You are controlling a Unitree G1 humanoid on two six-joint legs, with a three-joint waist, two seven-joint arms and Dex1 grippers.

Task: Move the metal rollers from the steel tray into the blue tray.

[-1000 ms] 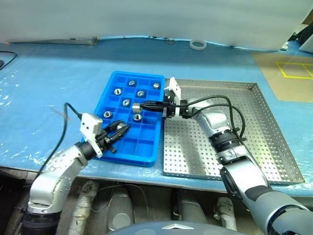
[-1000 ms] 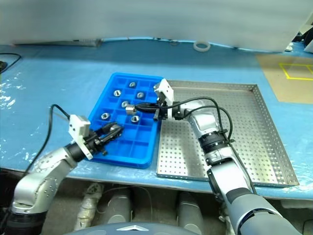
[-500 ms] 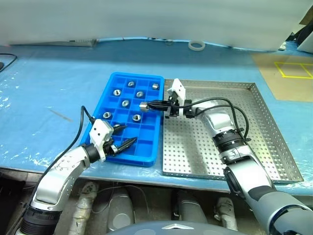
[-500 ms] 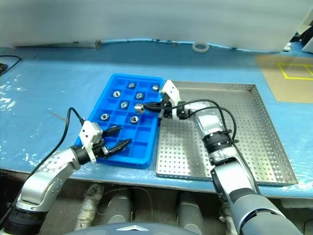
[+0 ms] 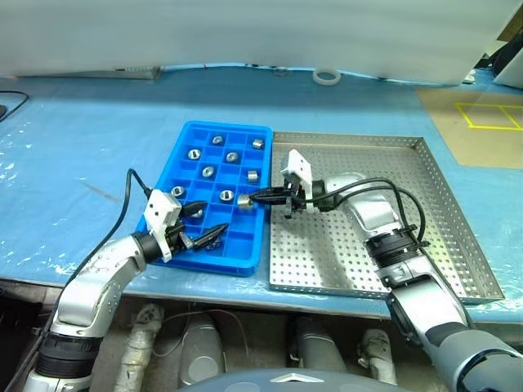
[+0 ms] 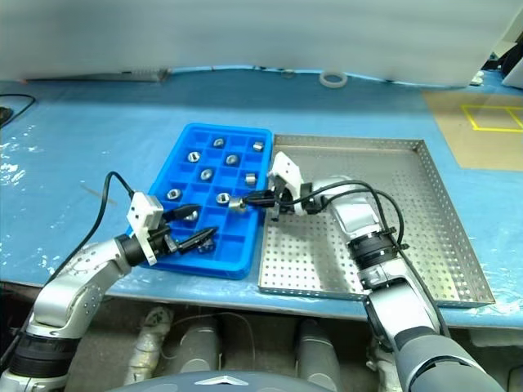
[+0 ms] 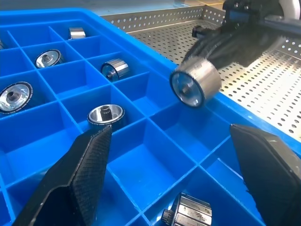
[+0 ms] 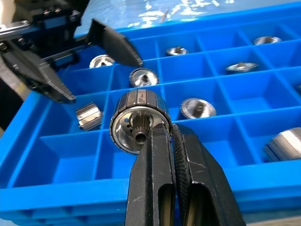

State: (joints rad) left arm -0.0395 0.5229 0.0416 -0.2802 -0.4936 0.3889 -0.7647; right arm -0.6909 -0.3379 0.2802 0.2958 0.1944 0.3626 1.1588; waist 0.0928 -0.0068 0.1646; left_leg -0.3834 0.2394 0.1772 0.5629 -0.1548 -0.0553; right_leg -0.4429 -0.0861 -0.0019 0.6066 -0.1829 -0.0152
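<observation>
Metal rollers (image 5: pixel 210 161) are sitting in separate compartments of the blue tray (image 5: pixel 248 261), mid-left in the left eye view, on the pale blue worktop (image 5: pixel 82 139). The steel tray (image 5: pixel 425 237) is lying just right of it, its perforated floor bare. The right gripper (image 5: pixel 250 198) is reaching leftward over the blue tray's right edge, fingers pinched shut with one roller (image 5: pixel 243 200) at their tips. The left gripper (image 5: pixel 207 225) is hovering at the tray's near-left part, fingers spread apart, holding nothing.

Left wrist view: both fingers (image 7: pixel 80 174) are standing wide apart over compartments, the carried roller (image 7: pixel 195 83) hanging above.

Right wrist view: closed fingers (image 8: pixel 162 174) are gripping the roller (image 8: pixel 138 123) over a compartment.
</observation>
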